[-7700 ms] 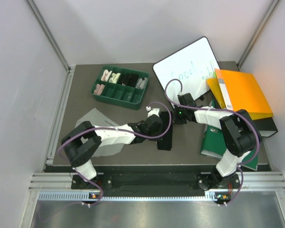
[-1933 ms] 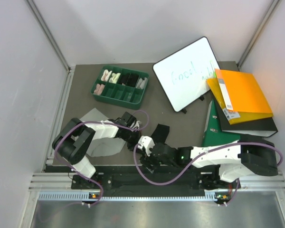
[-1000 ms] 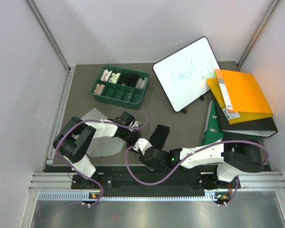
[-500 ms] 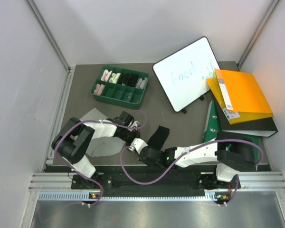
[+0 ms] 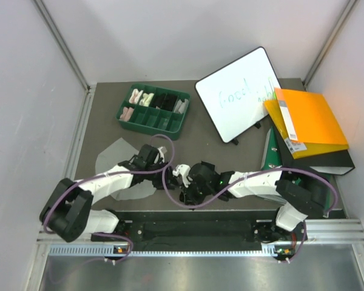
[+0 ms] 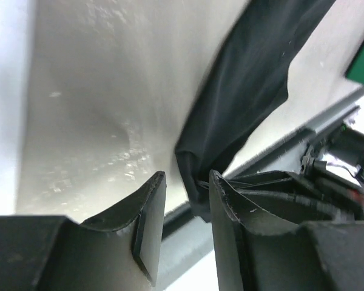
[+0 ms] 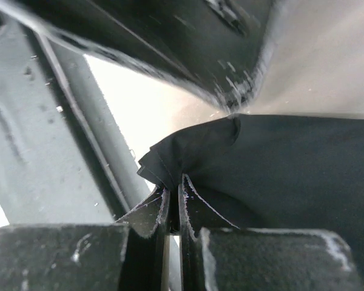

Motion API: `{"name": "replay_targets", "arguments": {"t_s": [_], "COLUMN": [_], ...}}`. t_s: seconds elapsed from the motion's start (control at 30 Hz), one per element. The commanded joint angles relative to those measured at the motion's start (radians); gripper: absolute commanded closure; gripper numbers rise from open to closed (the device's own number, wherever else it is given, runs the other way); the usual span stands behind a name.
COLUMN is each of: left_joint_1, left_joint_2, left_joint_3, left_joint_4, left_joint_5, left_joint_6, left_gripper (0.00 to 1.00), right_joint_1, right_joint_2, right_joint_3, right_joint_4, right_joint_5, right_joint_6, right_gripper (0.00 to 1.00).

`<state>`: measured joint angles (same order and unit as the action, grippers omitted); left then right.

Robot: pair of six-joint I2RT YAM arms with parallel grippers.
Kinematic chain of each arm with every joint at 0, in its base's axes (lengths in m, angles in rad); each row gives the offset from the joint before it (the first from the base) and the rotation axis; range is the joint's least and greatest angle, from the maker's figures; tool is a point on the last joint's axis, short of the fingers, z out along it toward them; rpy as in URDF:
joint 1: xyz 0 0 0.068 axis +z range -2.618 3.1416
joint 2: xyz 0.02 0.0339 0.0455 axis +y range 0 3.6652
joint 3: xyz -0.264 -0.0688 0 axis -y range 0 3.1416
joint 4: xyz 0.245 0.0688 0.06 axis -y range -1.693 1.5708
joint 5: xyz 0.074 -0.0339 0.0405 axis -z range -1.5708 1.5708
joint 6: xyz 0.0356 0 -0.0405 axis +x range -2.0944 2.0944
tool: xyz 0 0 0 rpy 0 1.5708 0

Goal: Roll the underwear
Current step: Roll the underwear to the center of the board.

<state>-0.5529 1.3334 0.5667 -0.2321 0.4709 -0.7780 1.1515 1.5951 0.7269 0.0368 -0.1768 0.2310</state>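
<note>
The black underwear lies near the table's front centre, mostly hidden under my right wrist. My right gripper is shut on a bunched edge of it, and the rest spreads flat beyond the fingers. My left gripper is open just left of it. In the left wrist view the black fabric hangs in a strip ahead of the open gripper, its lower end by the right finger. The light grey underwear lies flat at the front left, partly under my left arm.
A green compartment tray with small cloth rolls stands at the back left. A whiteboard, an orange folder and a green binder crowd the right side. The metal front rail lies just below both grippers.
My left arm has swung its elbow down and left, and its gripper has moved away from the right gripper. My right gripper has pulled back right with the black underwear bunched in it.
</note>
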Motion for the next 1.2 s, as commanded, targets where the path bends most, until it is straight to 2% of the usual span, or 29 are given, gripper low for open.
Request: {"name": "replay_targets", "arguments": {"t_s": [0.0, 0.23, 0.33, 0.47, 0.7, 0.87, 1.17], "left_joint_1": [0.004, -0.002, -0.007, -0.012, -0.019, -0.035, -0.067], "left_joint_2": [-0.103, -0.165, -0.177, -0.188, -0.128, -0.117, 0.007], "left_joint_3": [-0.079, -0.197, -0.231, -0.290, -0.340, -0.352, -0.324], "left_joint_4": [0.155, 0.457, 0.522, 0.695, 0.825, 0.873, 0.907], "left_joint_5": [-0.121, -0.048, -0.014, 0.050, 0.155, 0.179, 0.160], "left_joint_6": [0.014, 0.069, 0.106, 0.118, 0.126, 0.132, 0.163], "left_gripper": [0.61, 0.61, 0.61, 0.59, 0.51, 0.43, 0.45], "right_joint_1": [-0.088, -0.243, -0.291, -0.345, -0.400, -0.417, -0.437], "right_joint_2": [0.026, 0.089, 0.141, 0.201, 0.279, 0.327, 0.345], "right_joint_3": [-0.001, 0.049, 0.088, 0.120, 0.190, 0.218, 0.223], "right_joint_4": [0.040, 0.011, -0.031, -0.034, -0.120, -0.155, -0.156], "right_joint_5": [-0.288, -0.548, -0.625, -0.688, -0.756, -0.780, -0.796], "right_joint_6": [0.030, 0.060, 0.048, 0.042, 0.019, 0.004, 0.002], "right_gripper": [1.00, 1.00, 1.00, 1.00, 1.00, 1.00, 1.00]}}
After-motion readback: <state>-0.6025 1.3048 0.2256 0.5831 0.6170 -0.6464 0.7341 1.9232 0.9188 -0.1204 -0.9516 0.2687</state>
